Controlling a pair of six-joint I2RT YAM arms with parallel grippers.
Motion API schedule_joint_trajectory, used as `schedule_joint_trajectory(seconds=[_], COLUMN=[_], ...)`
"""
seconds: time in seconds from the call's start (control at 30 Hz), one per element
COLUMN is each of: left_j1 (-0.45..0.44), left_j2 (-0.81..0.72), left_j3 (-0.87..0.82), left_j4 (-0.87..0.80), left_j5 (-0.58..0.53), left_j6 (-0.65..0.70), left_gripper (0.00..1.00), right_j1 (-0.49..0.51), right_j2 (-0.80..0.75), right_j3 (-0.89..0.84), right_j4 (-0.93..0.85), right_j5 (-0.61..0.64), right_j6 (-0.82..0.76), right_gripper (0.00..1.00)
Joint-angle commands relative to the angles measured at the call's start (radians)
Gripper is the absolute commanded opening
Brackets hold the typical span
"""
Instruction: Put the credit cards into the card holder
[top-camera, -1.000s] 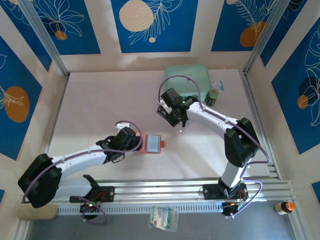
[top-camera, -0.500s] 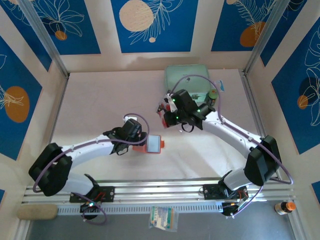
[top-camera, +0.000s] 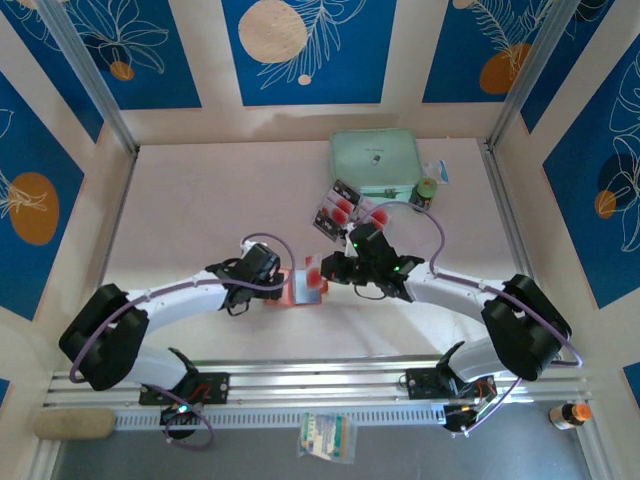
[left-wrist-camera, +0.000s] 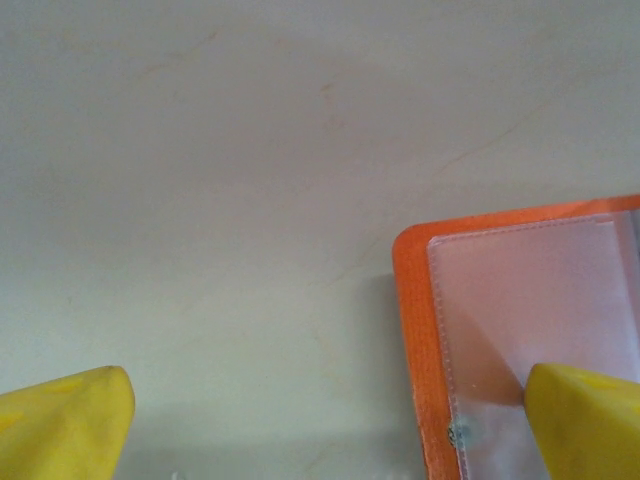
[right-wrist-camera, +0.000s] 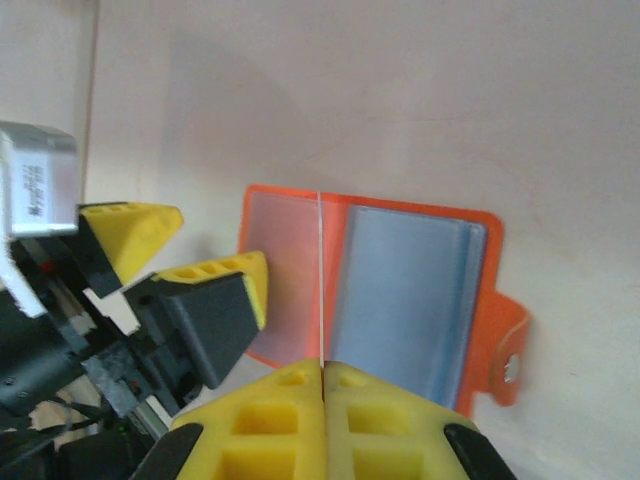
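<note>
A little nearer than the middle of the table (top-camera: 200, 210), about mid-width, the holder (right-wrist-camera: 400, 290) lies open and flat, orange border showing and 2 clear sleeves facing up. The left gripper (top-camera: 281, 288) is at its left side, spread wide: 1 yellow fingertip (left-wrist-camera: 585, 420) sits over the sleeve by the holder's corner and the other is over bare table. Whether the first presses down, I can't tell. Coming in from the right, the right gripper (right-wrist-camera: 322, 378) has its fingers pressed together, pinching 1 card (right-wrist-camera: 321, 270). The wrist camera sees it edge-on as a thin white line, lined up over the fold between the 2 sleeves. Whether it touches the holder is not clear. Further back, past the middle of the table, the other cards (top-camera: 338, 207) sit in a small bunch, red dots showing. At the far edge lies a green case (top-camera: 375, 160), with a small bottle (top-camera: 427, 192) just to its right.
</note>
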Motion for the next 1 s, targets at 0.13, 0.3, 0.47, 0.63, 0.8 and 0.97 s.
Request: schedule_joint_trajectory(seconds=[0.13,0.3,0.47,0.63,0.8,0.97], left_j1=[0.013,0.013,0.017,0.019,0.022,0.028], left_j2=[-0.051,-0.058,-0.046,-0.026,-0.009,0.015], left_j3=[-0.058,-0.073,-0.075,-0.054,-0.041,-0.026], left_j4=[-0.034,-0.027,-0.016,-0.002,0.019,0.040], left_j5=[-0.018,-0.019,-0.022,-0.022,-0.025,-0.023], left_j6=[-0.057,-0.063,-0.072,-0.067,-0.046,-0.024], left_gripper=[1.00,1.00,1.00,1.00,1.00,1.00], right_j1=[0.036,0.059,0.061,0.039,0.016,0.004], right_j2=[0.068,0.128,0.173,0.181,0.174,0.157], right_j3=[-0.023,-0.027,-0.033,-0.036,-0.045,-0.059], right_j4=[0.207,0.296,0.355,0.344,0.336,0.319], right_j5=[0.000,-0.003,-0.027,-0.036,-0.044,-0.043], right_j6=[0.086,0.090,0.057,0.033,0.026,0.017], right_gripper=[0.00,0.00,0.00,0.00,0.00,0.00])
